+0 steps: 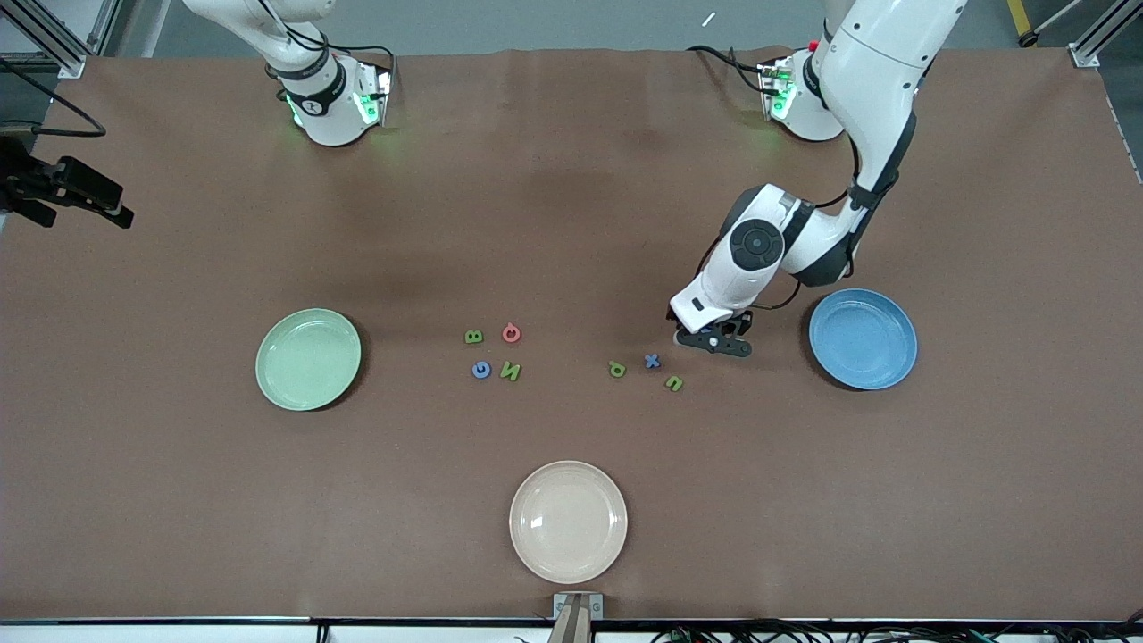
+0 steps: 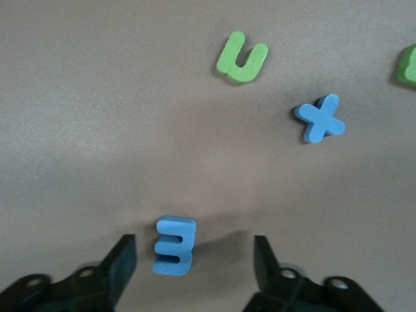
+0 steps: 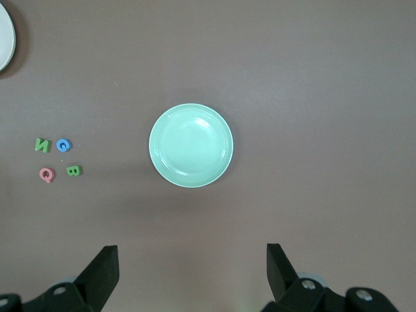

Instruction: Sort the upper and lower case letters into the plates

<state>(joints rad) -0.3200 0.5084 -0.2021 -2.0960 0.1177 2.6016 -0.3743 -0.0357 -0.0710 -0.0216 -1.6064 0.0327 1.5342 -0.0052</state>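
My left gripper [image 1: 714,342] [image 2: 194,247] is down at the table beside the blue plate [image 1: 863,338]. It is open, and a blue letter [image 2: 174,246] stands between its fingers with a gap on each side. Close by lie a blue x [image 1: 652,361] [image 2: 320,119], a green u [image 1: 674,383] [image 2: 241,58] and a green p [image 1: 617,367]. Green B [image 1: 473,337], red Q [image 1: 511,333], blue G [image 1: 481,369] and green N [image 1: 510,371] lie mid-table. My right gripper [image 3: 192,252] hangs open and empty high over the pale green plate [image 1: 308,359] [image 3: 191,145].
A cream-white plate [image 1: 568,521] sits near the table's front edge, nearer to the front camera than the letters. My black right gripper juts in at the right arm's end of the table. Both arm bases stand along the back edge.
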